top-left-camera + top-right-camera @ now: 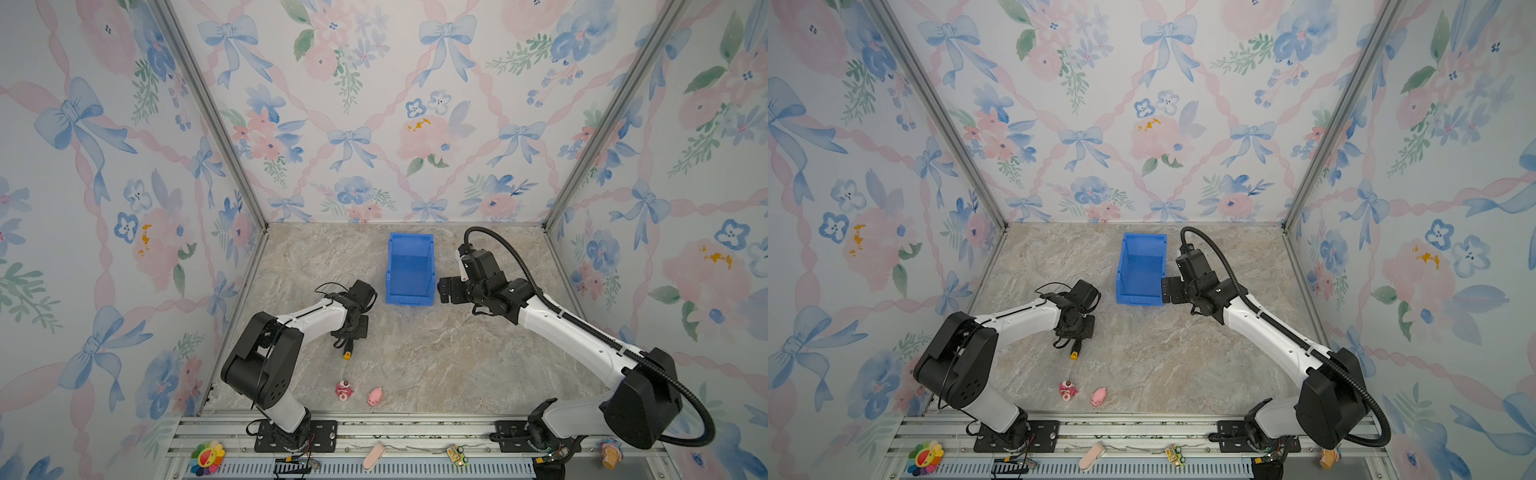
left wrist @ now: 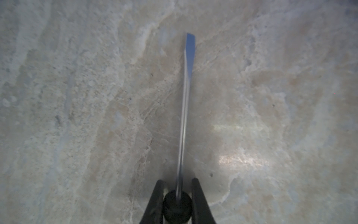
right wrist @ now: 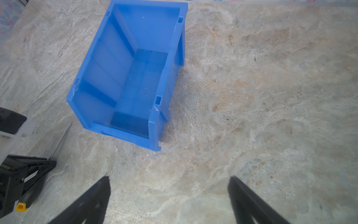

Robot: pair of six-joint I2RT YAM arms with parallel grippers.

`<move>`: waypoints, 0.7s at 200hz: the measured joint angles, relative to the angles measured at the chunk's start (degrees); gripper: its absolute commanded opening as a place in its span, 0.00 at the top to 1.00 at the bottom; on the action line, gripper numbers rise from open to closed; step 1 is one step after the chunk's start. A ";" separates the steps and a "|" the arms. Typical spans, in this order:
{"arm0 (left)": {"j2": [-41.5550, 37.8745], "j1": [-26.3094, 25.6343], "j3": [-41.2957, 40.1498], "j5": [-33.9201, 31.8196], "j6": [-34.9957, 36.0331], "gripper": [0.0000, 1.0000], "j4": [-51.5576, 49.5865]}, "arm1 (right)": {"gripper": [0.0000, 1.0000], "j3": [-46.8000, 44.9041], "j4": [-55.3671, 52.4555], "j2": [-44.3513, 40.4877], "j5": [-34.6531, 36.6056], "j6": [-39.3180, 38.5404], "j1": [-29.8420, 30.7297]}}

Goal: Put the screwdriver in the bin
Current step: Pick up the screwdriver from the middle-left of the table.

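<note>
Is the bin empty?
Empty: the bin shows a bare floor; the screwdriver is outside it, clamped in the left gripper.

Left tool (image 2: 177, 180) tight and low — right tool (image 3: 170, 177) wide apart.

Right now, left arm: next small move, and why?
Probably a short straight lift of the left gripper. Its jaws are shut on the screwdriver handle, the shaft lies low over the table, and the empty bin stands apart, farther back. Lifting first should keep the tip from dragging.
</note>
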 measured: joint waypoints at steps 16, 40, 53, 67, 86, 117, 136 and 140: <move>-0.26 0.00 -0.02 0.00 -0.02 1.00 -0.33 | 0.03 0.00 0.00 0.00 0.02 0.00 0.00; -1.27 0.09 -0.33 0.31 -0.07 1.00 -2.54 | 0.03 0.00 0.00 0.00 0.02 0.00 0.00; -2.19 0.24 -0.31 0.70 -0.15 1.00 -3.93 | 0.03 0.00 0.00 0.00 0.02 -0.02 0.00; -3.52 0.39 0.11 1.09 -0.52 1.00 -5.22 | 0.03 0.00 -0.02 0.00 0.02 -0.02 0.00; -5.38 0.76 1.73 1.33 -0.94 1.00 -6.62 | 0.03 0.00 -0.02 0.00 0.02 -0.02 0.00; -8.00 0.76 5.70 2.19 -1.16 1.00 -7.39 | 0.03 0.00 -0.02 0.00 0.02 -0.02 0.00; -8.31 0.76 9.25 3.10 -1.57 1.00 -7.65 | 0.03 0.00 -0.02 -0.02 0.04 -0.02 0.00; -8.31 0.76 10.16 3.39 -1.75 1.00 -7.85 | 0.03 0.00 -0.02 -0.04 0.02 -0.02 0.00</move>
